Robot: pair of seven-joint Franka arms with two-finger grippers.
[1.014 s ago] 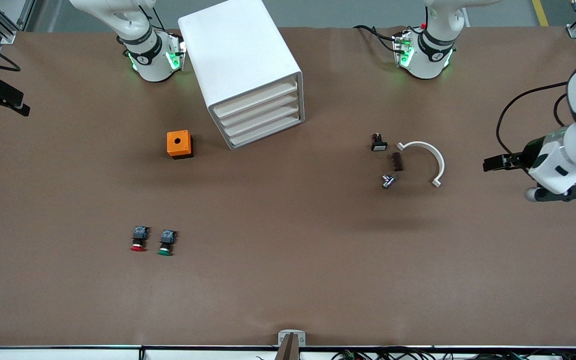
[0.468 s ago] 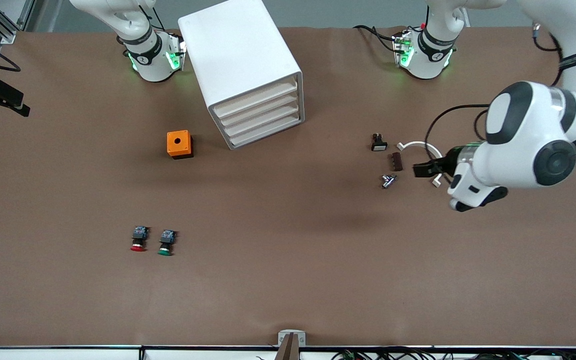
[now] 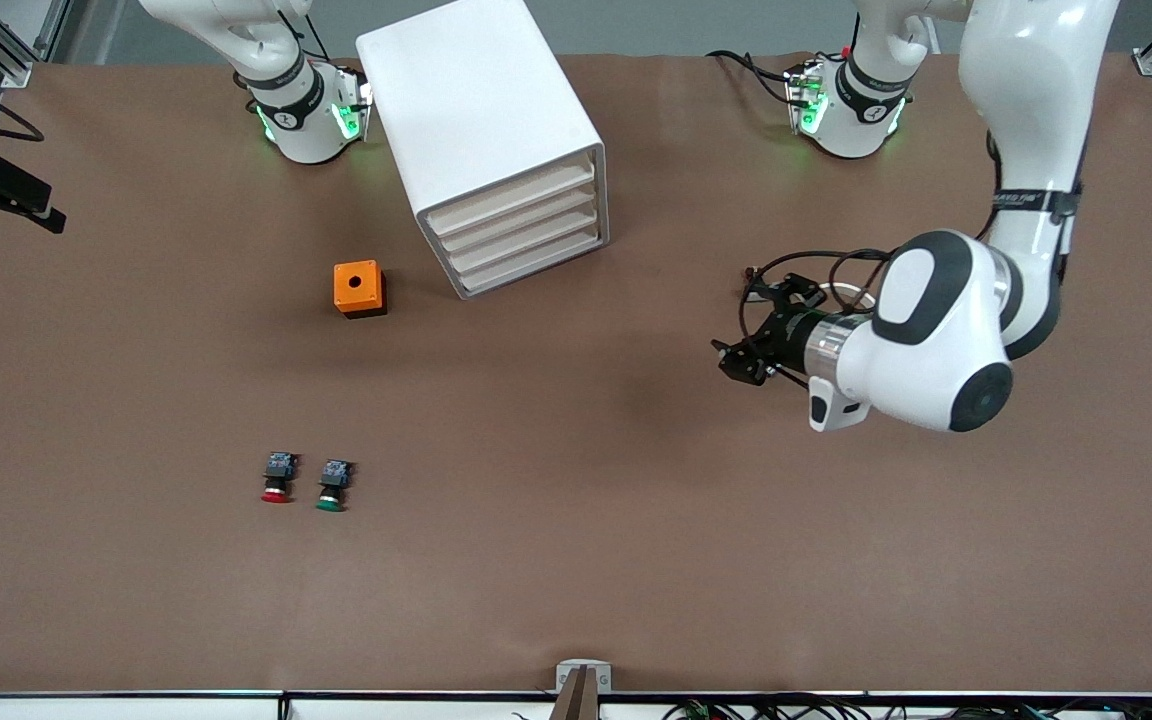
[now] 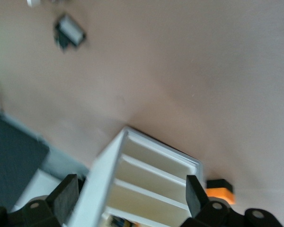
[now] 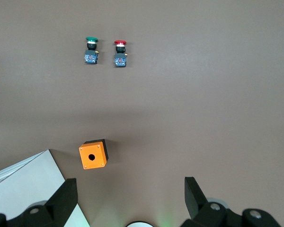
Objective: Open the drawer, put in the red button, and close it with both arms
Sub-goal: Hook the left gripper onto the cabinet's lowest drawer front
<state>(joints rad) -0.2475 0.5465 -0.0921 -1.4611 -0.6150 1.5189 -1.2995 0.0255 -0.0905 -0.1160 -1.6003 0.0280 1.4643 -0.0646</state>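
White cabinet (image 3: 481, 130) with four shut drawers, the lowest drawer (image 3: 536, 267) flush with the rest; orange box (image 3: 359, 288) just beside it on the surface (image 3: 576, 560); red button (image 3: 276, 478) nearer the front camera, beside the green button (image 3: 333, 484), toward the right arm's end; left gripper (image 3: 742, 342) over the surface near the small parts, fingers apart; right gripper (image 5: 130, 201) waits high, fingers apart

Orange box (image 3: 359, 288), green button (image 3: 333, 485)
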